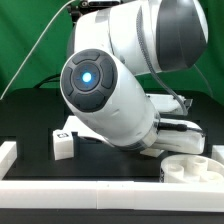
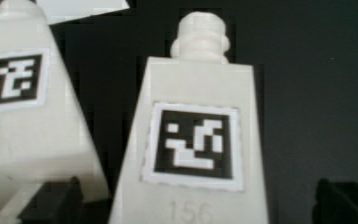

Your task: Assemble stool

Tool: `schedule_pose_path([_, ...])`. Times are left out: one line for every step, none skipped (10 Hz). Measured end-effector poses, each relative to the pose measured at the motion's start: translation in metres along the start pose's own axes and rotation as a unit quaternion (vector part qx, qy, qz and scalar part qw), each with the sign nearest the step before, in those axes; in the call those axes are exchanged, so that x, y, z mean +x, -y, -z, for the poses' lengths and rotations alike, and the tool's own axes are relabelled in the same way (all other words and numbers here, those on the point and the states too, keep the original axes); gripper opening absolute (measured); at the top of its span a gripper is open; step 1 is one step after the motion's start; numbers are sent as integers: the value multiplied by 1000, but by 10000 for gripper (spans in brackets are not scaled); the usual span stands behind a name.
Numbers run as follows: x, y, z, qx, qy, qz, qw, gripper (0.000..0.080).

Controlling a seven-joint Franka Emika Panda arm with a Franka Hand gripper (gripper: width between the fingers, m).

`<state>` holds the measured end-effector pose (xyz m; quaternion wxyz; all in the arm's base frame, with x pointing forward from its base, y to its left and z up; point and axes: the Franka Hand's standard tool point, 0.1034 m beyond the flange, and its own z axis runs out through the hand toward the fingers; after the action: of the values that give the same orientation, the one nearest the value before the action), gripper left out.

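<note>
the hand (image 2: 197,203) is open, with a dark finger (image 2: 48,202) on each side of a white leg (image 2: 197,120) and not touching it (its bumpy peg (image 2: 199,40) points away from the hand). a second leg (image 2: 16,90) lies just beside it. the round seat (image 1: 195,168) sits near the front corner of the bench (image 1: 30,120), on the exterior view's right.
</note>
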<state>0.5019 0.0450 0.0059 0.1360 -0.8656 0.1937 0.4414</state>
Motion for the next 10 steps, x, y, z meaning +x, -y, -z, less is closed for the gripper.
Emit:
schedule_pose_path([0, 0, -1, 0, 1, 0, 1000, 649])
schedule_pose_path([0, 0, -2, -1, 1, 0, 1000, 524])
schedule_pose_path([0, 0, -2, -1, 1, 0, 1000, 390])
schedule_pose_path([0, 0, -2, -1, 1, 0, 1000, 390])
schedule_pose_path([0, 1, -2, -1, 1, 0, 1000, 336])
schedule_pose_path([0, 1, -2, -1, 1, 0, 1000, 336])
schedule_pose_path([-1, 1, 1, -2, 0, 7, 1000, 336])
schedule_pose_path([-5, 4, 11, -3, 0, 26, 1000, 336])
schedule_pose_path([-12, 9, 27, -3, 1, 46, 999, 336])
schedule_pose_path([-19, 12, 41, -2, 3, 53, 999, 336])
